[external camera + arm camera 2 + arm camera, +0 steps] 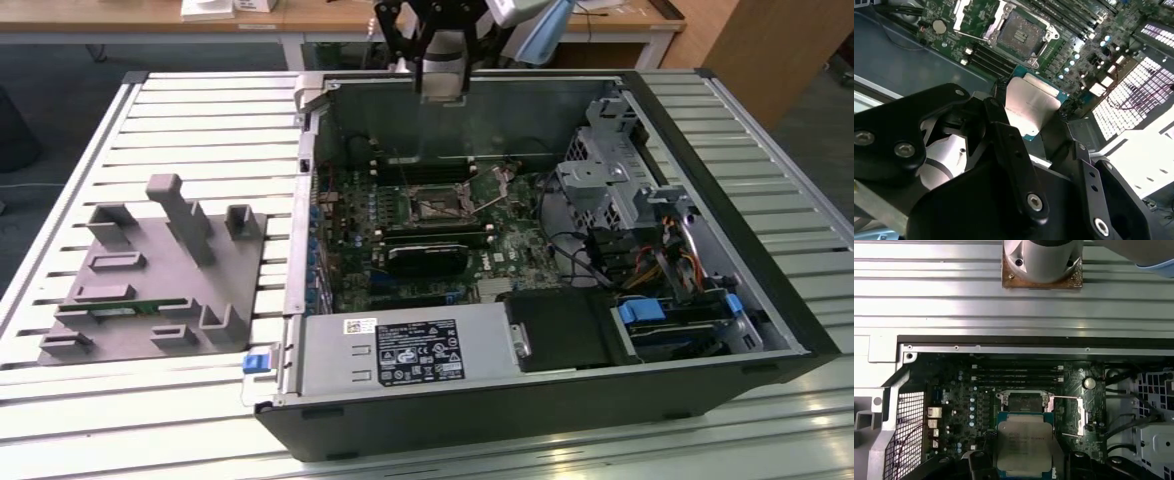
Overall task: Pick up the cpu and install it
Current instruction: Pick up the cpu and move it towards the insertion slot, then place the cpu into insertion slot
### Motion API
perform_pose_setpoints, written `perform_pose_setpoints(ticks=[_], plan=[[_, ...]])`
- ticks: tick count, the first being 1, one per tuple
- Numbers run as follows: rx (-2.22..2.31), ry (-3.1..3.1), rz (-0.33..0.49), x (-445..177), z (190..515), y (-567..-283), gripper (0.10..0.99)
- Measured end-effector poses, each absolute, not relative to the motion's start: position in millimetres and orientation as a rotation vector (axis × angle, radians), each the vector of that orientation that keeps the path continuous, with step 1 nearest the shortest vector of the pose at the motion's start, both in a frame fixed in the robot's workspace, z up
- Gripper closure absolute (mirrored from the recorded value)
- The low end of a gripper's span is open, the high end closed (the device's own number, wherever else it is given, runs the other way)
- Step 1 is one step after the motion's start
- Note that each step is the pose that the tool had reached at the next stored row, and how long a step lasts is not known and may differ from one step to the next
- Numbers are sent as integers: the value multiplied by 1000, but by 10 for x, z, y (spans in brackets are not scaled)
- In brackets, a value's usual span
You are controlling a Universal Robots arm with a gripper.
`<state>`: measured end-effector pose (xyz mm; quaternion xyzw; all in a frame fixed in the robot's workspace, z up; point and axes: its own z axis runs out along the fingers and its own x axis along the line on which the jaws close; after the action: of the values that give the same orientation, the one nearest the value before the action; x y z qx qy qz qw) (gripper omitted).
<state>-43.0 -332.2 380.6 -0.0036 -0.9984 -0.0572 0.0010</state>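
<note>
Starting with the exterior view: finding the gripper [443, 90] hanging high over the far wall of the open computer case [787, 300], well above the open socket [438, 207] on the motherboard [400, 250]. Noting a grey fixture tray [147, 290] lying on the slatted table [200, 110] at the exterior view's left, apart from the case.

Turning to the second wrist view: looking along the black fingers [1004, 135], closed onto the cpu [1031, 105] and pinching it by two opposite edges, silver lid facing the camera. Probably sitting square between them, though with one contact partly hidden behind a finger. Floating above the socket [1021, 32], not touching it.

Moving to the first wrist view: seeing the cpu [1024, 445] held in the air near the socket [1024, 402], not yet lined up over it.

Judging the chip to be light, thin and stiff, with a smooth lid likely to slip under a loose grip and a delicate underside. Gripping by the bare edges, as here, looking like the right hold; keeping it level and pressing gently seeming wise.
</note>
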Motion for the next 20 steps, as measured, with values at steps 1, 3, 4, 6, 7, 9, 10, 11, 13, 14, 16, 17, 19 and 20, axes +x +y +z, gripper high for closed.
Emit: perform_pose_setpoints(ticks=[1,3,4,6,7,9,10,11,13,14,16,17,19,20], plan=[[-11,-3134,-180,-424,3801,-3309,557],[-11,-3134,-181,-402,3790,-3288,557],[-11,-3134,-181,-384,3788,-3278,557],[-11,-3134,-181,-344,3783,-3259,557],[-11,-3134,-181,-327,3781,-3253,557],[-11,-3134,-181,-286,3777,-3239,557],[-11,-3134,-181,-262,3775,-3230,557],[-11,-3134,-181,-248,3772,-3226,557],[-11,-3134,-181,-229,3767,-3223,557],[-11,-3134,-181,-225,3767,-3223,557],[-12,-3134,-181,-224,3765,-3223,557],[-12,-3134,-181,-224,3764,-3223,557],[-11,-3134,-181,-218,3761,-3224,557],[-13,-3134,-180,-217,3758,-3224,557]])
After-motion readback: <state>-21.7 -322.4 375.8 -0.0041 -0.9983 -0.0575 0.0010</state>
